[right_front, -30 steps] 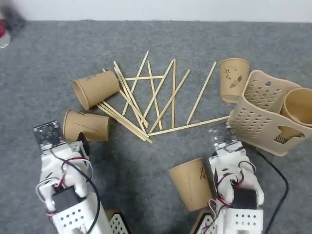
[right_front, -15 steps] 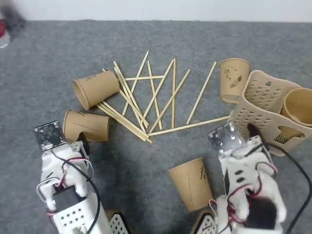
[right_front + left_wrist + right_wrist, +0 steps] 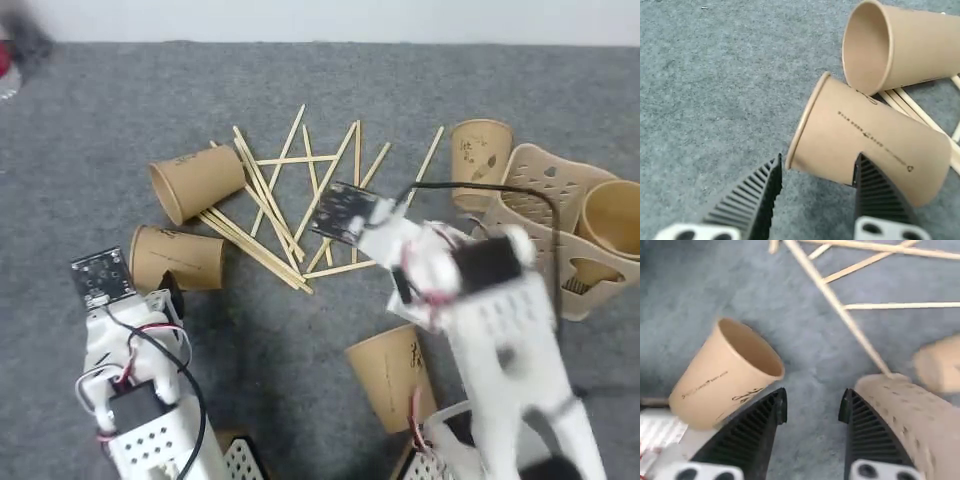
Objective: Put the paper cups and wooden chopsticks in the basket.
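The left gripper (image 3: 817,165), jaws wide and empty, hangs over the rim end of a paper cup (image 3: 875,145) lying on its side well away from the basket (image 3: 525,215). The cup's long axis runs from one jaw toward the other. The right gripper (image 3: 812,400), likewise parted and empty, hangs just beside the basket, short of the wooden chopsticks (image 3: 834,304), so it is the nearer arm for those.

Bare desk (image 3: 100,110) lies open across the upper left of the high view. Scattered chopsticks (image 3: 255,250) clog the centre, two tipped cups (image 3: 197,182) flank them left, the basket (image 3: 560,215) walls the right edge.
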